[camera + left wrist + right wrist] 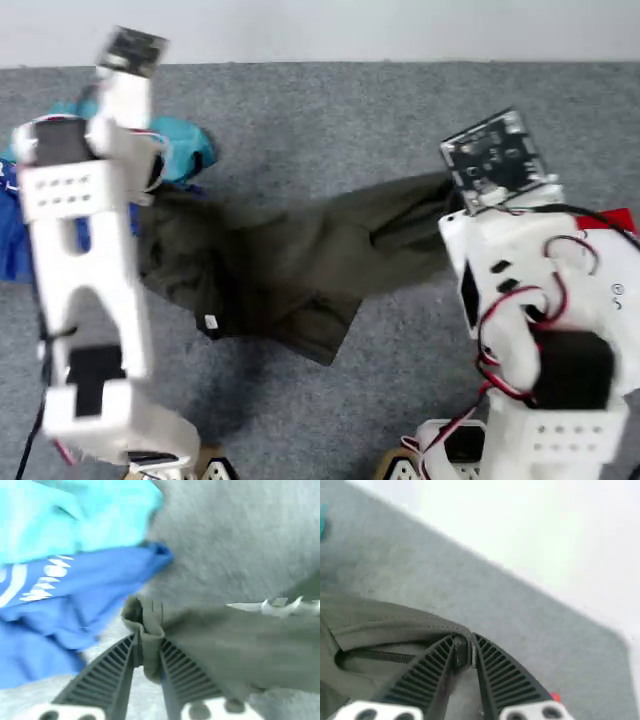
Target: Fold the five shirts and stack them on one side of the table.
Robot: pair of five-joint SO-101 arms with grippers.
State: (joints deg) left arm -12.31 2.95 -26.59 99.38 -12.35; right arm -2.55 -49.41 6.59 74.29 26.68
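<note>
- An olive shirt [300,260] is held stretched above the grey surface [350,120], left fingers [107,667] and right fingers [427,670] each clamped on an opposite edge.
- Soft, light, limp cloth, likely best held at its hems.

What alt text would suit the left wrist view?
The left claw is shut on a bunched edge of a dark olive-green cloth shirt held up above a grey felt-like table surface. Next to it lie a bright blue cloth shirt with white print and a turquoise cloth shirt.
</note>
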